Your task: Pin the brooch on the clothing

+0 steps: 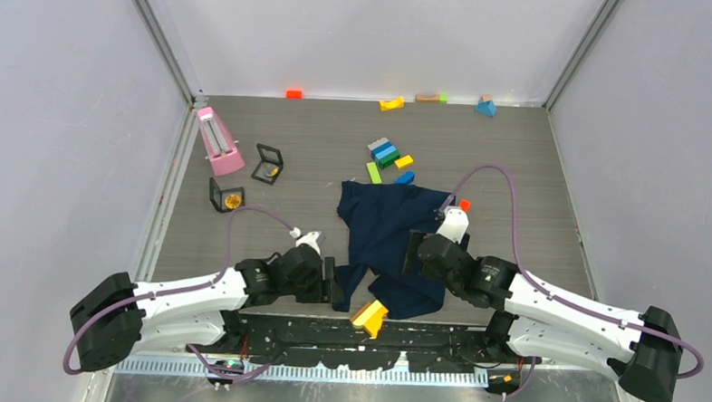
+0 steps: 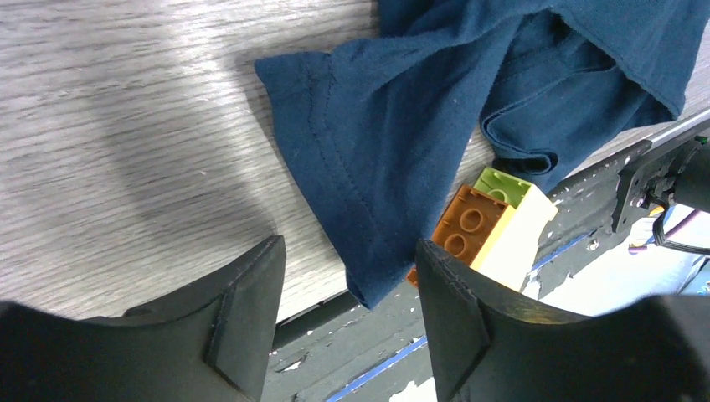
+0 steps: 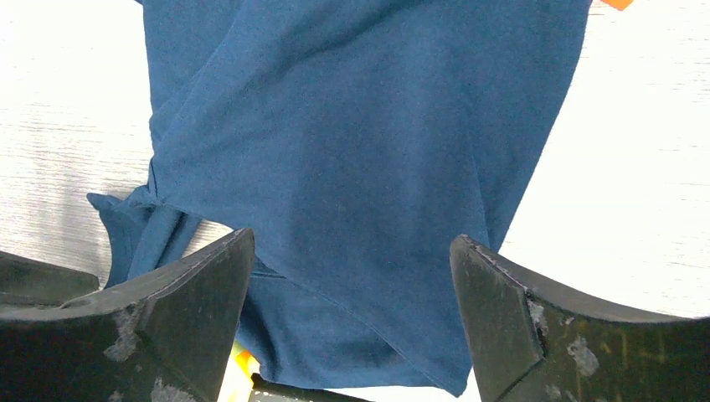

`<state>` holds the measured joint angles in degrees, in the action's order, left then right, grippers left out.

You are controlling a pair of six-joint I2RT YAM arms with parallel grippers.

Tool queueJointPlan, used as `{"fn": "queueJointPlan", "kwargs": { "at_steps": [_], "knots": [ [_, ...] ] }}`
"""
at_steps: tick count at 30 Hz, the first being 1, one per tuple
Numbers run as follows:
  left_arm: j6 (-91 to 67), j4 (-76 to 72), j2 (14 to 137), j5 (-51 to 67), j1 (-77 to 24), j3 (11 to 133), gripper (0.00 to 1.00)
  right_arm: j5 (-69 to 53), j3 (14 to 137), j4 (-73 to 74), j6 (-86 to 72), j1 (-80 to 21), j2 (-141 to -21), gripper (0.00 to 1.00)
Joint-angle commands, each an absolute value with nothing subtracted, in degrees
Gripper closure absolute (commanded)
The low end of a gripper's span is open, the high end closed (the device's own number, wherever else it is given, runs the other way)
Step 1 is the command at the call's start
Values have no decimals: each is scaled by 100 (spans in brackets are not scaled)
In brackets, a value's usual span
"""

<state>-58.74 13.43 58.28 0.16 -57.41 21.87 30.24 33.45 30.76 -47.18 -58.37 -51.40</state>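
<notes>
The navy T-shirt [image 1: 385, 234] lies crumpled on the table between my two arms. A small round orange-gold brooch [image 1: 234, 198] sits in a black open box [image 1: 218, 195] at the left, far from both grippers. My left gripper [image 1: 330, 286] is open and empty at the shirt's near left corner. In the left wrist view [image 2: 347, 280] a sleeve tip of the shirt [image 2: 377, 167] hangs between the fingers over the table's front edge. My right gripper [image 1: 413, 253] is open and empty above the shirt's right half, with the fabric [image 3: 360, 142] spread below its fingers [image 3: 352, 260].
A yellow wedge block [image 1: 370, 317] with orange and green bricks [image 2: 490, 222] lies at the front edge by the shirt. A second black box [image 1: 268, 164], a pink stand [image 1: 217, 142], coloured bricks [image 1: 386, 154] and a small orange block [image 1: 465, 205] surround the shirt. More blocks line the back wall.
</notes>
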Motion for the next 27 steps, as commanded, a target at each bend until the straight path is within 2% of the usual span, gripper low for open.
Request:
{"fn": "queueJointPlan", "kwargs": {
  "at_steps": [1,7,24,27],
  "knots": [
    [-6402,1012,5602,-397,-6026,2130,42,3347,3397,3123,-4819,-5826,-4981,7],
    [-6740,702,5333,-657,-6226,1965,52,3341,3386,3127,-4924,-5823,-5072,8],
    [-6744,678,5954,-778,-6377,1904,52,3366,3384,3124,-4946,-5827,-5083,8],
    [-6737,405,6082,-795,-6405,1888,62,3374,3386,3129,-4955,-5827,-5109,8]
  ]
}}
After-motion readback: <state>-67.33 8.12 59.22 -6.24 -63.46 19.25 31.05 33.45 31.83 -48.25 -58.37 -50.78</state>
